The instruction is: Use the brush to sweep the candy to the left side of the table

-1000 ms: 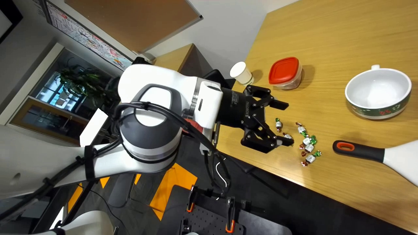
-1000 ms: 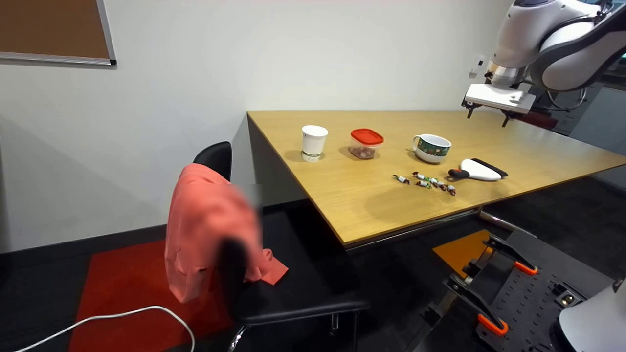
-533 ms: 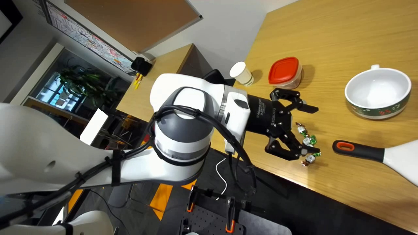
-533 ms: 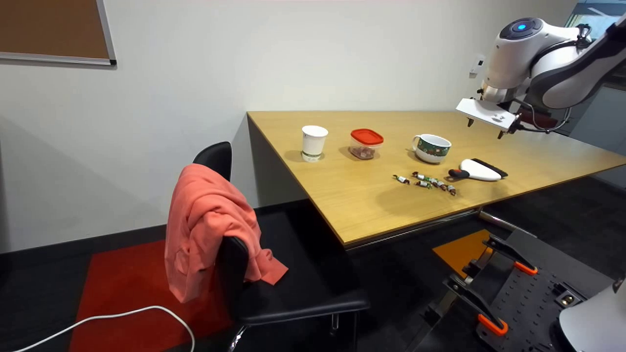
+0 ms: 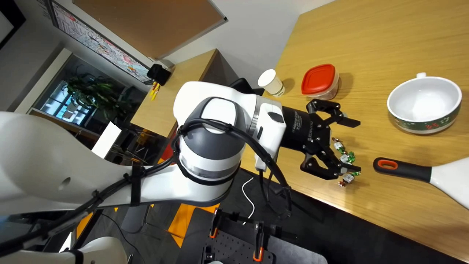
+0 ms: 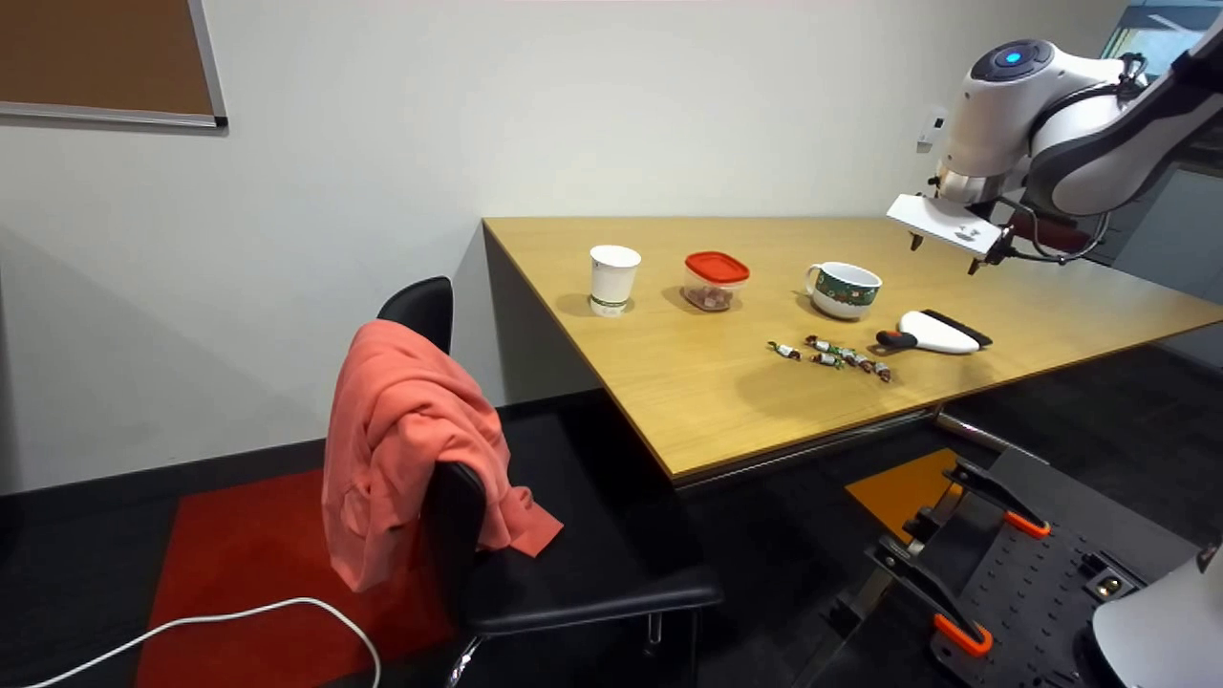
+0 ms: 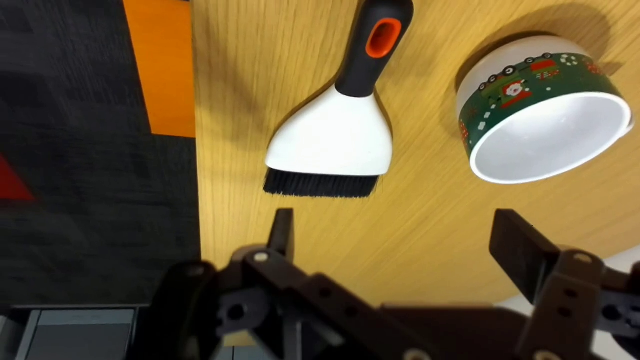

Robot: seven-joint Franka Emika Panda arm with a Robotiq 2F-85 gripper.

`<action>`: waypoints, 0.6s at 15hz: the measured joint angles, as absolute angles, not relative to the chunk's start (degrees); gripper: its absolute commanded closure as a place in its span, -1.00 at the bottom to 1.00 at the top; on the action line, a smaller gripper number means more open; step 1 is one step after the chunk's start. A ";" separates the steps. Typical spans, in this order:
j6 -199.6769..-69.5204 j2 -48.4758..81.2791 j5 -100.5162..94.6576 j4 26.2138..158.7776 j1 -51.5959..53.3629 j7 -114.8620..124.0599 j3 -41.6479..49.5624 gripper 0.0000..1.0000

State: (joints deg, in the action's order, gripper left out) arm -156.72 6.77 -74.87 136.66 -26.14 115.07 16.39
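Observation:
The brush lies flat on the table (image 5: 366, 40), with its white head (image 5: 452, 179) and black handle pointing toward the candy. It also shows in an exterior view (image 6: 936, 334). In the wrist view the whole brush (image 7: 335, 135) lies ahead of the fingertips, bristle edge nearest to them. The candy (image 6: 841, 356) is a small cluster just beyond the handle end. Part of the candy (image 5: 348, 178) is hidden behind my gripper, and none shows in the wrist view. My gripper (image 5: 354, 146) is open and empty, held above the table (image 6: 688, 392). Its fingers (image 7: 284, 230) stand wide apart.
A white mug with a green band (image 5: 425, 106) stands beside the brush. A red-lidded container (image 6: 715, 279) and a white paper cup (image 6: 612, 279) stand farther along the table. A chair with a salmon garment (image 6: 411, 430) is at the table end. The table's edge runs close to the brush.
My gripper has moved over the table and lower, rightward in an exterior view, with most motion before half a second ago. It stayed open. The brush and candy have not moved.

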 measured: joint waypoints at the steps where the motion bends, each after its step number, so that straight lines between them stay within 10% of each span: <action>1: -157.31 7.67 -73.82 136.25 -26.37 115.07 16.39 -1.00; 9: -163.85 18.54 -60.96 131.01 -30.30 107.26 15.95 -1.00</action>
State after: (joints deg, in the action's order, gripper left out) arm -163.85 18.54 -60.96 131.01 -30.30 107.26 15.95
